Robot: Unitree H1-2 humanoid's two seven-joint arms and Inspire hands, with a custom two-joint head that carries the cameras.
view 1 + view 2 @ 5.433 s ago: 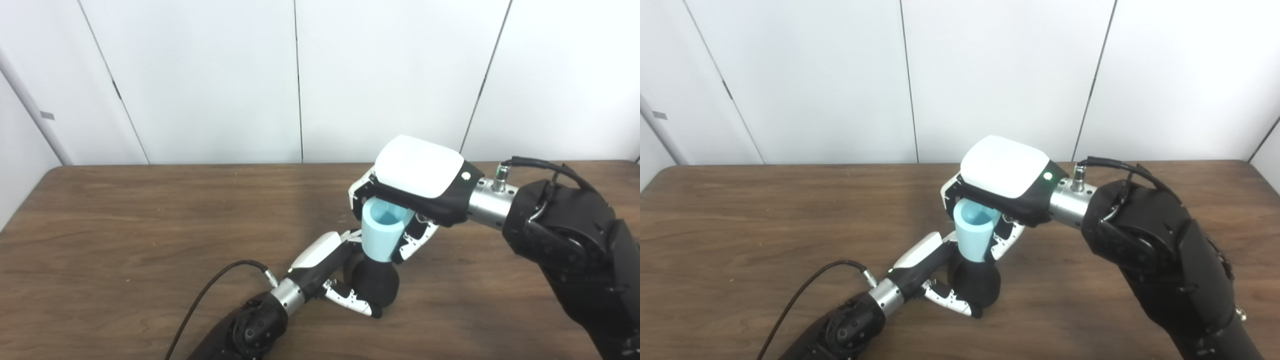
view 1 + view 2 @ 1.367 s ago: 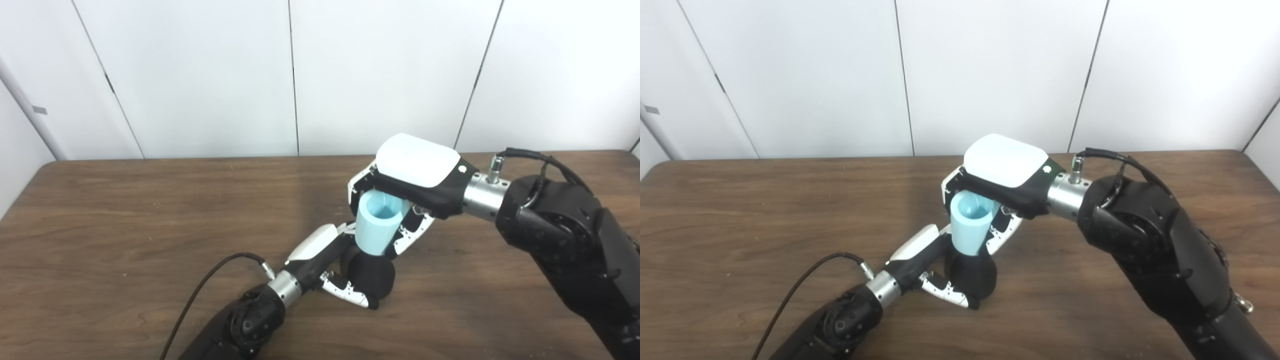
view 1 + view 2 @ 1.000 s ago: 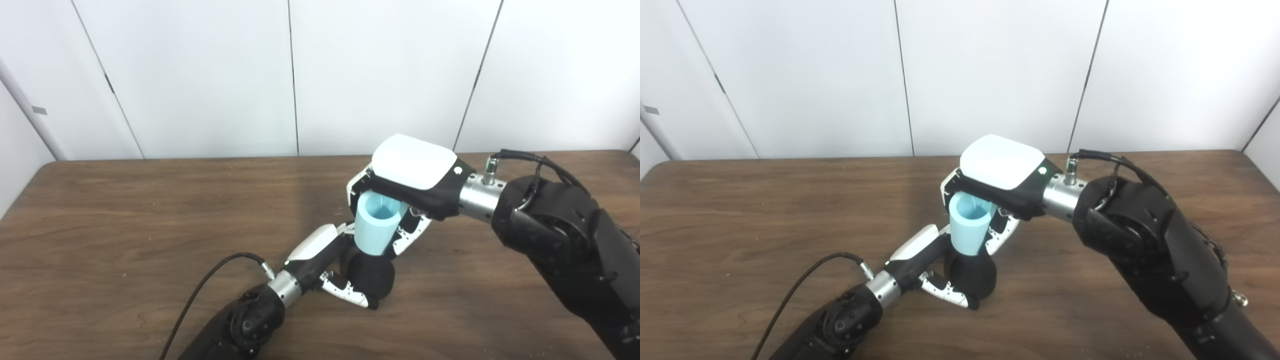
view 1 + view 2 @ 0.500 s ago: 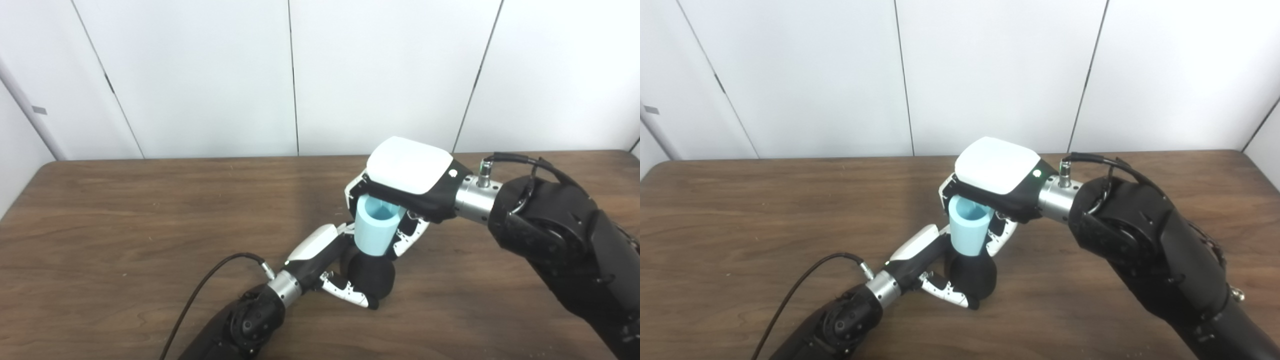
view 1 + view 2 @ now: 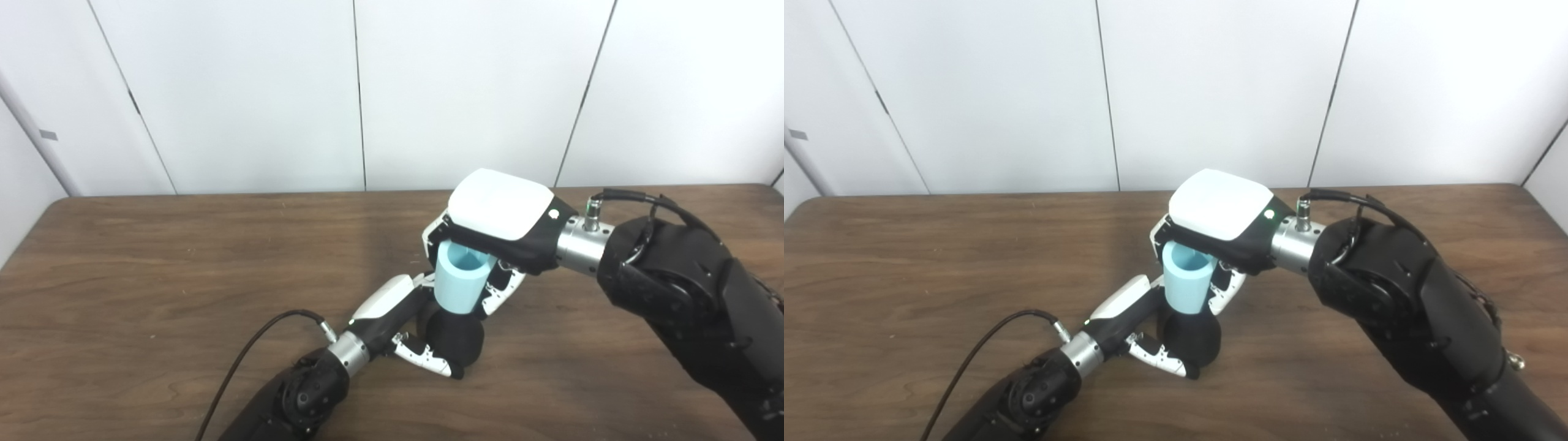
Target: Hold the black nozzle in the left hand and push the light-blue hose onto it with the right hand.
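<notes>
- Left hand wrapped round nozzle, pinning it upright on counter.
- Right hand clamped on hose, upright, lower end seated on nozzle's top.
- Over the last second: right hand eased slightly leftward and down; hose and nozzle barely shifted.
- Likely meaning: hose nearly home, only final press left.

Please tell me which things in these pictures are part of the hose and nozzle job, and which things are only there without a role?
Part of the job:
- black nozzle, held by the left hand
- light-blue hose, standing upright on top of the nozzle, held by the right hand

Only there:
- wooden table
- black cable running to the left wrist
- white wall panels
</notes>
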